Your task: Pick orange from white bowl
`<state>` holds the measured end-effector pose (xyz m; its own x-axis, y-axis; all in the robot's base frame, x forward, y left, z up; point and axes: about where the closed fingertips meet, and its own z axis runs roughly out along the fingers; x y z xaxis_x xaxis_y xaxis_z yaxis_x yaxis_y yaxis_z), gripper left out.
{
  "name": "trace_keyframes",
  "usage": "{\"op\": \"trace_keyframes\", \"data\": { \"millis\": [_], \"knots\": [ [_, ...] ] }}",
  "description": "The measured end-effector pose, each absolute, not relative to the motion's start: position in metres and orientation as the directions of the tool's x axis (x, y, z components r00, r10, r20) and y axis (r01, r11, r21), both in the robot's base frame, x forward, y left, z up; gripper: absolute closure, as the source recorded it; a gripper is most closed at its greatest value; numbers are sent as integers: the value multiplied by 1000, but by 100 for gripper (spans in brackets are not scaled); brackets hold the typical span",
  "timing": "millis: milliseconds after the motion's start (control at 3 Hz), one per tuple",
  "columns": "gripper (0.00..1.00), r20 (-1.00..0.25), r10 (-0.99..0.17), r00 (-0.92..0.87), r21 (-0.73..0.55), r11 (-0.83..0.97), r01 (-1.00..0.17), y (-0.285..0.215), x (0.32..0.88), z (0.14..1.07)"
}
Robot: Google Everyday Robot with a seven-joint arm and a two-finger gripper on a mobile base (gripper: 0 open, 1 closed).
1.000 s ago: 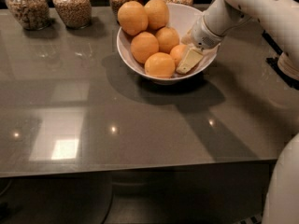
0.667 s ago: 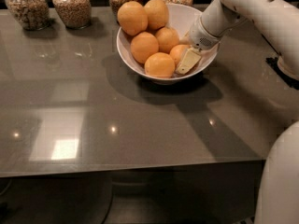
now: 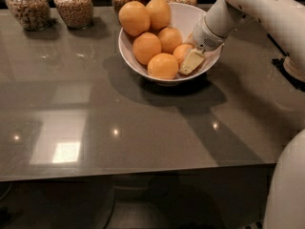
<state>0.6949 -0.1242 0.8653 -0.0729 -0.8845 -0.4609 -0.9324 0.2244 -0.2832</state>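
No real change from a second ago: the end effector (image 3: 191,61) stays low in the right side of the white bowl (image 3: 184,14), up against the small orange (image 3: 181,52). Cannot tell whether it is open or clamped. The orange is still seated in the bowl, so the grasp is judged unfinished and the lift is still to come. The bowl holds six fruits, with the target at the right. Four glass jars (image 3: 73,4) of grain line the back of the worktop (image 3: 143,128)
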Motion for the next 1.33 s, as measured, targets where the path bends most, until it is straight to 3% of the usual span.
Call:
{"op": "trace_keyframes", "data": {
  "millis": [333,1333],
  "knots": [
    [99,-468,-881,-72,-288,230,-930,-125,689,875],
    [100,-492,-868,-68,-307,246,-919,-129,679,898]
  ]
}}
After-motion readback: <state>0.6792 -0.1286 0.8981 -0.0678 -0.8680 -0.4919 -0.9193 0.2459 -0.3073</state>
